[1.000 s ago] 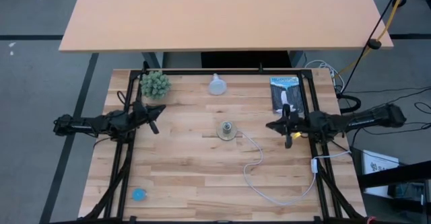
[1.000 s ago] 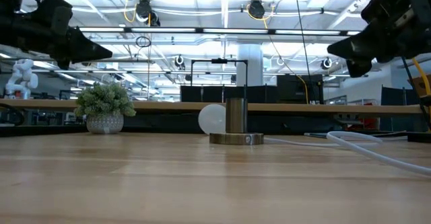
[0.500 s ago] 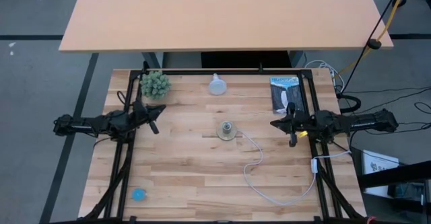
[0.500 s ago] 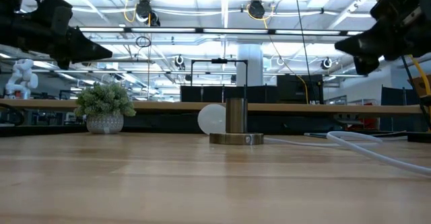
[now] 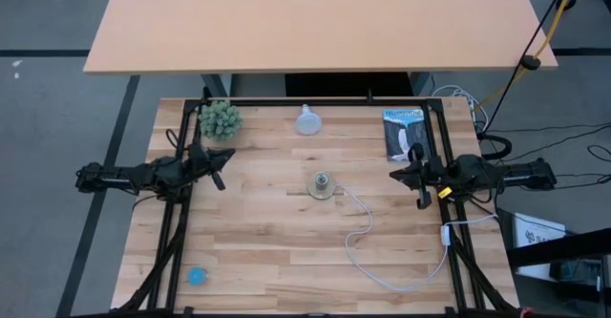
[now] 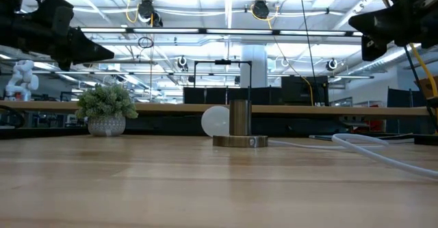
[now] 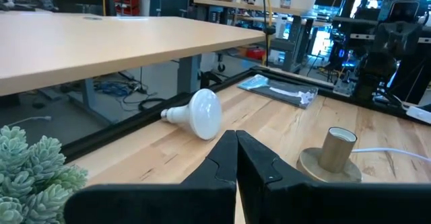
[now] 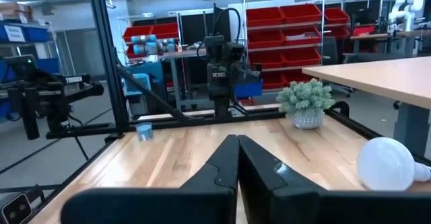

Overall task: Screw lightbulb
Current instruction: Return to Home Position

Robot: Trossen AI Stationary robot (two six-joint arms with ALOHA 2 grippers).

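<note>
Lightbulb (image 5: 306, 120) down on its side near the top centre of the high view, resting on the wooden table (image 5: 267, 251), well apart from both grippers. Left gripper (image 5: 225, 156) hangs at the frame's left, over the table edge, fingers pressed together and holding nothing; the bulb sits up and to the right of it, beyond the small potted plant (image 5: 220, 119). Right gripper (image 5: 395, 176) hovers at mid-right, also closed and empty, with the bulb up and to its left. Metal socket (image 5: 323, 184) stands at frame centre between the two, top open, white cord (image 5: 368, 232) trailing toward the lower right.
</note>
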